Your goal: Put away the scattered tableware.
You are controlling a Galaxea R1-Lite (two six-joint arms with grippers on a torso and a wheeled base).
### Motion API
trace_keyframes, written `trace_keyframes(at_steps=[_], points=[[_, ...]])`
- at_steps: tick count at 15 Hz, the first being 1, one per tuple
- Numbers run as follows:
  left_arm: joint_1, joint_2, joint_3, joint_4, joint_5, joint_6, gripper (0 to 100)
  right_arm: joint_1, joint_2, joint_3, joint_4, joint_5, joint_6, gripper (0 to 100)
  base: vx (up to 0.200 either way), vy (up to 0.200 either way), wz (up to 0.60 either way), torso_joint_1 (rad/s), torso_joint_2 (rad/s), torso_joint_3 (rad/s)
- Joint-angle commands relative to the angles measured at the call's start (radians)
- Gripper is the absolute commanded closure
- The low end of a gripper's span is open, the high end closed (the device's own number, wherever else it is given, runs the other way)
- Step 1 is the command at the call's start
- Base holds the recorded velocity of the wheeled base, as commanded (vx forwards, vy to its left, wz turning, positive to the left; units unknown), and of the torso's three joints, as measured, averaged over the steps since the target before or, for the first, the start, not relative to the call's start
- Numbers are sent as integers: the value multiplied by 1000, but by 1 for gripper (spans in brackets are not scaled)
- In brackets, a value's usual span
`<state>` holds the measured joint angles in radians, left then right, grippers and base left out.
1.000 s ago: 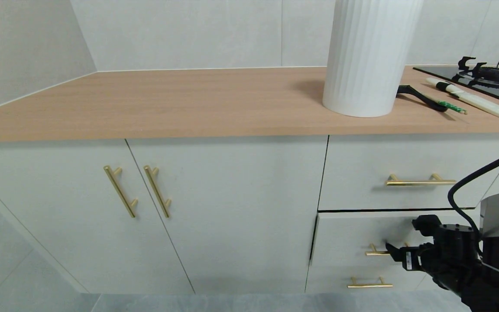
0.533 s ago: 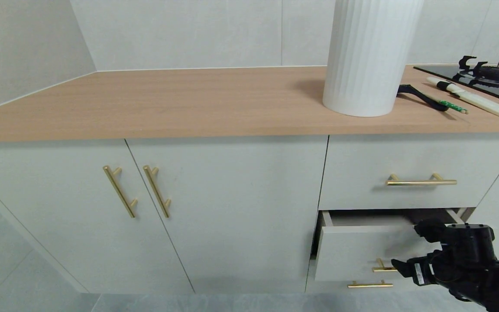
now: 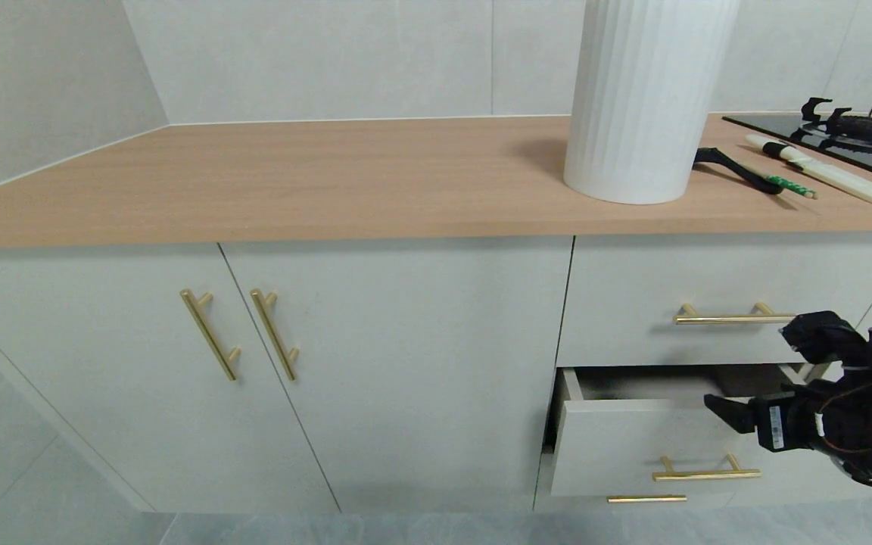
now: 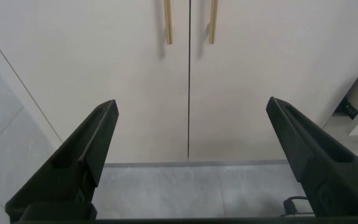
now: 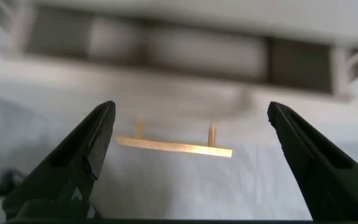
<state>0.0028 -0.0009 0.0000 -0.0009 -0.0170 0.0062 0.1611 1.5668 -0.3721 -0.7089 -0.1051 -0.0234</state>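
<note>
On the wooden countertop (image 3: 292,182), at the far right, lie a black-handled utensil (image 3: 735,170), a thin green-patterned stick (image 3: 790,185) and a long cream knife with a black grip (image 3: 829,175). Below them the middle drawer (image 3: 633,446) stands pulled out a little, its gold handle (image 3: 706,474) free. My right gripper (image 3: 748,365) hangs open just in front of the drawer's upper edge, above the handle. The right wrist view looks between the open gripper (image 5: 191,109) at the drawer handle (image 5: 174,147) and the dark drawer gap. My left gripper (image 4: 191,104) is open, low before the cabinet doors (image 4: 188,74).
A tall white ribbed container (image 3: 644,98) stands on the counter beside the utensils. A black gas hob (image 3: 852,136) is at the far right. The top drawer (image 3: 735,318) is closed, and a bottom drawer handle (image 3: 646,499) shows below. Double doors with gold handles (image 3: 239,333) are left.
The right gripper pulled the middle drawer out by its handle, then let go and rose up and to the right. The handle now shows free below it.
</note>
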Motion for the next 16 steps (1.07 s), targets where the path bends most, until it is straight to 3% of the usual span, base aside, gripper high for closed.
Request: trace_keyframes(at_steps=[1, 16], points=[[0, 1, 0, -1, 0, 0, 0, 2, -27, -13, -3, 1, 16, 0, 0, 0, 0, 0, 0, 0], [0, 1, 0, 1, 0, 0, 0, 0, 400, 24, -457, -99, 56, 0, 0, 0, 0, 0, 0, 0]])
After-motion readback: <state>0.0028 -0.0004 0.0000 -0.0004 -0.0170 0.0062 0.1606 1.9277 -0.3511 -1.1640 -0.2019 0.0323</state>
